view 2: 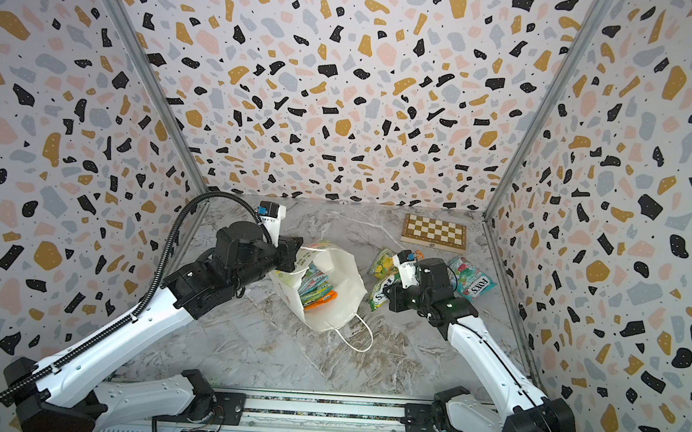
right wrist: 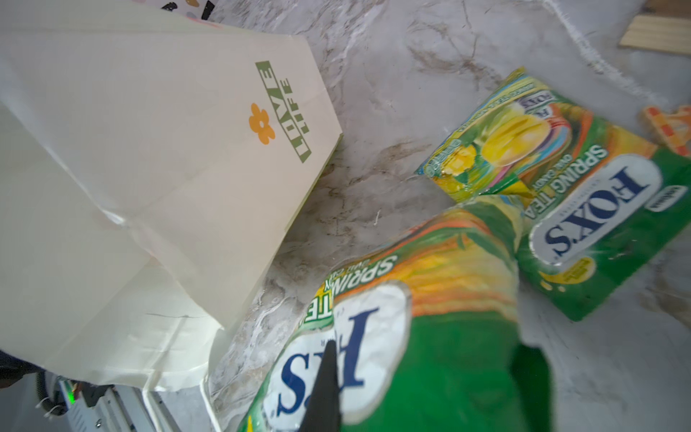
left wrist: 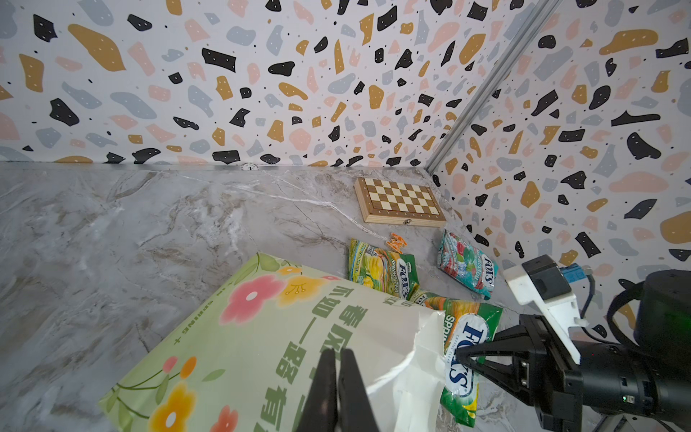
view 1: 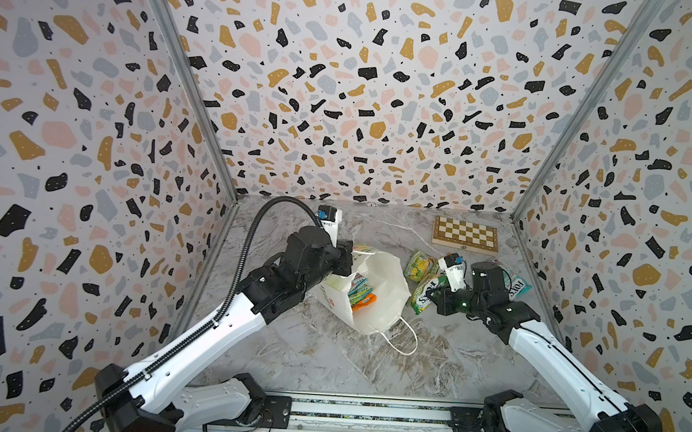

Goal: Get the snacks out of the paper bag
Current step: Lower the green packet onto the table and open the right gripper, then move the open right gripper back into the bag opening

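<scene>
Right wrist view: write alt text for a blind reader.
The right gripper pinches a green FOX'S packet. A second green packet lies on the marble table beyond it, near a white bag lettered LOVE LIFE.

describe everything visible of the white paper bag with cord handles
The white paper bag lies tilted on the marble table, creased, mouth gaping open. One side is pale green with printed flowers, another has an orange flower and "LOVE LIFE". A white cord handle trails on the table. Glossy candy packets lie inside. The left gripper, shut, pinches its rim.
</scene>
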{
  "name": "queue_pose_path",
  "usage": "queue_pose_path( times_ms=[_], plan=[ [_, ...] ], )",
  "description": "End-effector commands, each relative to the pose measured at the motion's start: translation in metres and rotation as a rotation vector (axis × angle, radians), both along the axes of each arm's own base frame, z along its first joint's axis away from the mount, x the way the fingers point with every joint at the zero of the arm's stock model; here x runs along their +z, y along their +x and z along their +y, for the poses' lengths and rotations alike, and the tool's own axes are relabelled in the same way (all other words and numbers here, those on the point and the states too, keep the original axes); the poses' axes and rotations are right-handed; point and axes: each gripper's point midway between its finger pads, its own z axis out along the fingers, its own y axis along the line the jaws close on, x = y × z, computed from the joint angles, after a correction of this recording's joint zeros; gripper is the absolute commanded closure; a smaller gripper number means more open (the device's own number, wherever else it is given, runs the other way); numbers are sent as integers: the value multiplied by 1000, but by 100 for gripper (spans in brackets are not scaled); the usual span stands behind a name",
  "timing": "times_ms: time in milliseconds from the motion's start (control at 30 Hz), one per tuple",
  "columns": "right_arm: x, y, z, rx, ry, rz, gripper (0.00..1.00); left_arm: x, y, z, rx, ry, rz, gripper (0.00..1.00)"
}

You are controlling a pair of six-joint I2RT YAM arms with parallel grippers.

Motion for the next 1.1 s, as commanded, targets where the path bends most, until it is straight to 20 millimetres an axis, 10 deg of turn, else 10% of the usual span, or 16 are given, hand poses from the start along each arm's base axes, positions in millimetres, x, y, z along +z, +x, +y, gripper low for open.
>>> queue_pose_path(
  times_ms=[0,600,833,1067],
  plan=[
    [16,2,16,75,99,-50,100,13,1,-2,-3,-25,-33,100],
    [-53,4,-10,-33,-101,114,95,10,2,-4,-5,-27,-25,100],
    [-56,9,-26,-102,-182,108,58,8,2,-3,-3,-24,-23,100],
    [-51,19,-59,-253,-316,73,42,6,3,-5,-4,-20,-21,100]
  ],
)
